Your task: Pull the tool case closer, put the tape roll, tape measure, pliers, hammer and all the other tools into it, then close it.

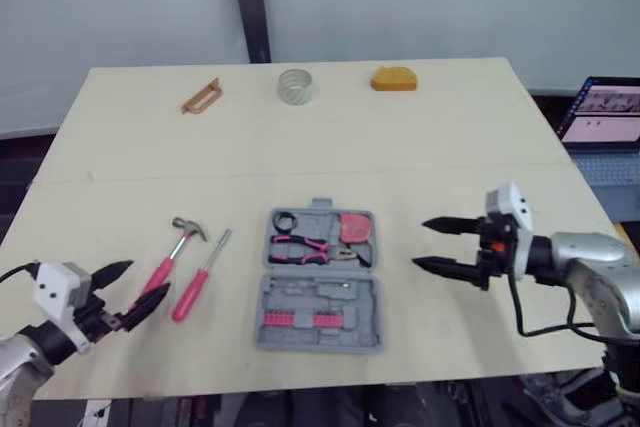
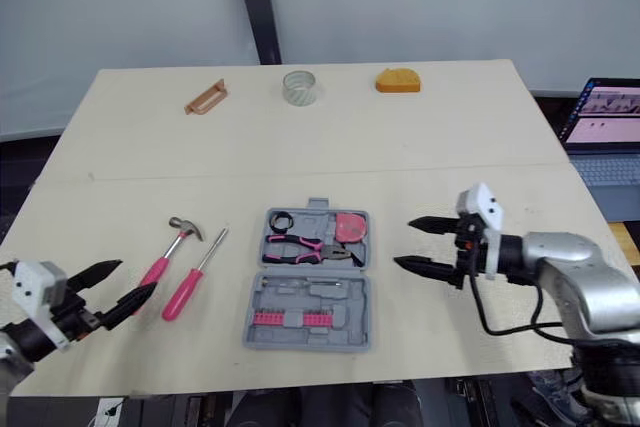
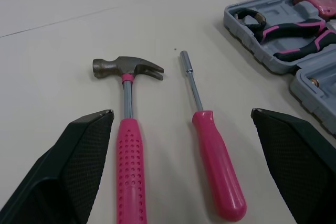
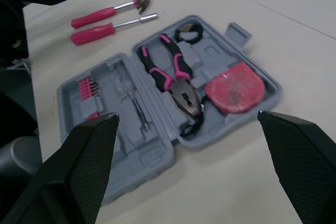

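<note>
Our left gripper gapes empty before the hammer and screwdriver, likely to pick one, while our right gripper, also open and empty, hovers beside the open case.

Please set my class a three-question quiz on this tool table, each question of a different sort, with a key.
1. True or false: the hammer lies inside the tool case.
2. Which tool lies right beside the hammer? A wrench, B screwdriver, C saw.
3. Fill in: the left gripper and the right gripper both hang with fingers ____.
Key: 1 false; 2 B; 3 open.
</note>
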Action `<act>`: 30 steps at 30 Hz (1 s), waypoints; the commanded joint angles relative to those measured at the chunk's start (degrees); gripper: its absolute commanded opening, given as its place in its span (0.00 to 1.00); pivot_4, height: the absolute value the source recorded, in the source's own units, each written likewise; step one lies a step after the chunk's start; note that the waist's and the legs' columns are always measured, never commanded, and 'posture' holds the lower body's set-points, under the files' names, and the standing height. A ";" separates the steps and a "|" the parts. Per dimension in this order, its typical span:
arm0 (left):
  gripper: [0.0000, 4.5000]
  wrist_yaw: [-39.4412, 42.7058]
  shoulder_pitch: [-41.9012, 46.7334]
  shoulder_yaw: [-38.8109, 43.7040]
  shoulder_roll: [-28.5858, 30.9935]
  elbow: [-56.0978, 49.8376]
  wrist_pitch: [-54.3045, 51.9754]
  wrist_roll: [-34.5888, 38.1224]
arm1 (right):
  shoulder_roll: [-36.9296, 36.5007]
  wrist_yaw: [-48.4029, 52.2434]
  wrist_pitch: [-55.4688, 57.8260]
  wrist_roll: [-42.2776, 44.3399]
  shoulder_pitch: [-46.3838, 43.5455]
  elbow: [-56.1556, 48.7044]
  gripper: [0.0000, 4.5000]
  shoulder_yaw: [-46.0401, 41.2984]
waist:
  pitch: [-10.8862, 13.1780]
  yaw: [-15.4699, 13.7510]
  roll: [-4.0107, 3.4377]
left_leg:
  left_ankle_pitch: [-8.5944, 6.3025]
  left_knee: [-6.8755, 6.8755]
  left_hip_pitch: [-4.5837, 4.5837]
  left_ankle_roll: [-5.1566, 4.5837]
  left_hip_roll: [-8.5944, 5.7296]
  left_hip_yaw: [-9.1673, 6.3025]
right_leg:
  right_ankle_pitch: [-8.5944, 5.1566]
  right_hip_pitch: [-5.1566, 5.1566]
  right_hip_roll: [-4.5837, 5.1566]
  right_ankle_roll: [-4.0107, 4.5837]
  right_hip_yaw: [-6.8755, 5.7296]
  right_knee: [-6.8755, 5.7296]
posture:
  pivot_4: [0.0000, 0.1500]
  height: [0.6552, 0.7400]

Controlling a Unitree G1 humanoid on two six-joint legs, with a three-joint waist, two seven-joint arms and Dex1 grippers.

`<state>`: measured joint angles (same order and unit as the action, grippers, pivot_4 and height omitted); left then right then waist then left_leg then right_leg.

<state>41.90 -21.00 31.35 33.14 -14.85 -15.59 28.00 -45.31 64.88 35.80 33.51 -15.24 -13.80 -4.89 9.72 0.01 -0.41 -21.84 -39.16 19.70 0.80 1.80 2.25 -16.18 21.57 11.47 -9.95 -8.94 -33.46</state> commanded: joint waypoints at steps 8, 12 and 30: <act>1.00 -9.51 2.50 -1.93 -2.70 -0.97 -0.56 -4.32 | 5.93 -1.42 0.63 1.07 -8.46 -4.30 0.99 7.62 | 0.03 -0.15 0.06 | 0.00 -0.02 0.00 0.00 0.00 -0.01 | 0.00 0.00 -0.01 0.01 -0.01 0.00 | 1.00 1.00; 1.00 -9.12 8.45 -3.22 0.57 5.31 -1.36 -5.38 | 7.85 -2.55 0.27 0.22 -10.50 -3.98 0.99 9.67 | 0.02 -0.15 0.08 | 0.00 -0.04 0.01 0.00 0.00 -0.03 | 0.00 0.00 -0.02 0.01 -0.03 -0.03 | 1.00 1.00; 0.52 -8.15 28.02 -14.62 2.67 30.85 3.91 -13.88 | 12.59 -8.27 0.60 -1.78 -15.64 -4.55 1.00 11.51 | 0.02 0.21 0.10 | 0.00 0.00 -0.02 0.01 0.00 -0.02 | 0.01 0.03 -0.03 0.00 -0.09 -0.10 | 1.00 1.00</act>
<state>33.58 6.44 16.68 35.75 15.79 -13.05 14.71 -32.81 57.12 36.47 31.41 -30.27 -16.38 7.48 9.74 0.22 -0.31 -21.84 -39.16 19.69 0.82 1.80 2.23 -16.17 21.60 11.44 -9.95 -9.03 -33.56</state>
